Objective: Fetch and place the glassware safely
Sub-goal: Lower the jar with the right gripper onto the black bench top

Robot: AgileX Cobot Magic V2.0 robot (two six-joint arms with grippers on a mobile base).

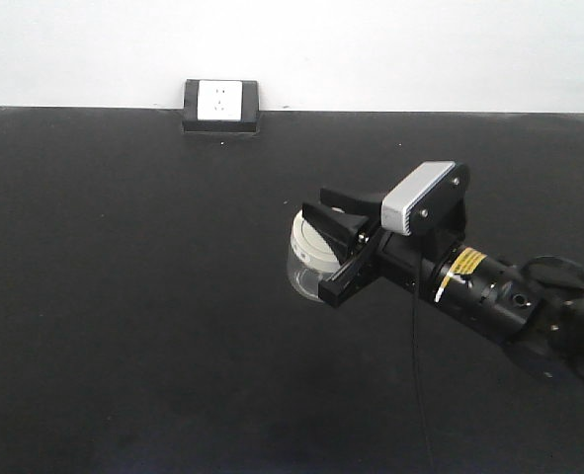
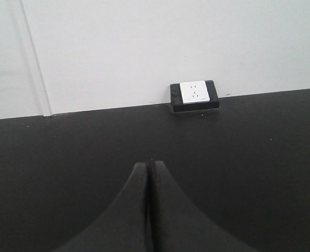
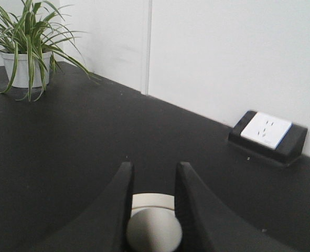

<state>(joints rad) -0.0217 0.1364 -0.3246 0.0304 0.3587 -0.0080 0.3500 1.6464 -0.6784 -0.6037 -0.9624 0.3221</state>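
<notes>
The right gripper [image 1: 333,249] clasped the squat, cream-lidded glass jar [image 1: 309,252]; left gripper [image 2: 148,173] closed, empty (potted plant [image 3: 26,50] only in the right wrist view).

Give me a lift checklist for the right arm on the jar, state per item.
1. Right gripper straddles the glass jar: ok, a finger on each side of the lid.
2. Firm grip on jar: cannot tell, contact not visible.
3. Jar on the black table: no, already held above it.
4. Lid seated: ok in the front view.
5. Left gripper out of the way: ok, shut and empty, absent from the front view.
6. Socket box clear of lift path: ok, far back by the wall.
</notes>
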